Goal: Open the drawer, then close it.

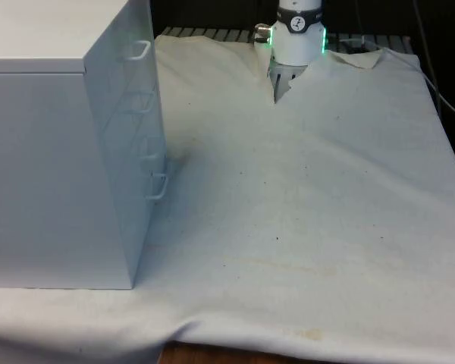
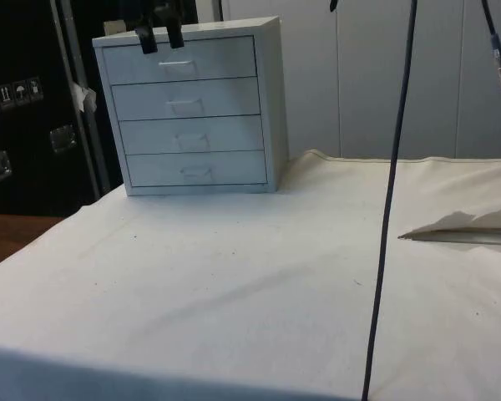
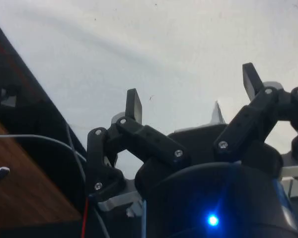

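A: Where is the gripper [image 2: 162, 38]?
B: High in the side view, its jaws apart, level with the top drawer [image 2: 182, 60] of the white chest of drawers [image 2: 192, 109].
A: And the drawers?
B: All four sit flush, the chest standing on the cloth-covered surface [image 2: 234, 284].

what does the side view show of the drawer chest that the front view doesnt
Only the side view faces the chest of drawers head on: four drawer fronts, all flush and shut, each with a small handle, and the gripper hanging well away from the chest, only overlapping its upper edge in the picture, fingers apart and holding nothing.

Only the front view shows the chest's blank side panel, with the handles sticking out in profile towards the front view's right.

Both show the white chest standing on the white cloth, with every drawer closed.
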Controlling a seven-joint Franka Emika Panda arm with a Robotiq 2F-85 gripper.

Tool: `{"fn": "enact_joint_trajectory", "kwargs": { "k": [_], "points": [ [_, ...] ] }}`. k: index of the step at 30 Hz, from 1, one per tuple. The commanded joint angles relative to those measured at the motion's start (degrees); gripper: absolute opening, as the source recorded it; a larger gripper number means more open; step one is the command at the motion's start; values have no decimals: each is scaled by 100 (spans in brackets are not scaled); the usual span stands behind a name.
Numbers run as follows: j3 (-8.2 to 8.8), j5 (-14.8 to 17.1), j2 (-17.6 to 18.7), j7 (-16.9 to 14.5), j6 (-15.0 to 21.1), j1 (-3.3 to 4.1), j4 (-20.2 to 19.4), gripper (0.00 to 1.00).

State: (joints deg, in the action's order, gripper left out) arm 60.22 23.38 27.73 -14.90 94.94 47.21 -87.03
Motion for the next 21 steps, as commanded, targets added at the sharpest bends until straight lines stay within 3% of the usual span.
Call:
{"fn": "enact_joint_trajectory", "kwargs": {
  "k": [1,7,8,9,16,17,21],
  "points": [
    [-46,80,74,-23,103,-63,34,100],
    [-63,183,189,-29,481,-97,69,100],
    [-46,138,178,-11,424,-74,46,100],
    [-69,195,206,-34,527,-103,69,100],
    [-69,241,315,-40,963,-92,34,100],
    [-57,206,315,-17,871,-86,52,100],
    [-97,252,395,-40,1232,-92,29,100]
  ]
}}
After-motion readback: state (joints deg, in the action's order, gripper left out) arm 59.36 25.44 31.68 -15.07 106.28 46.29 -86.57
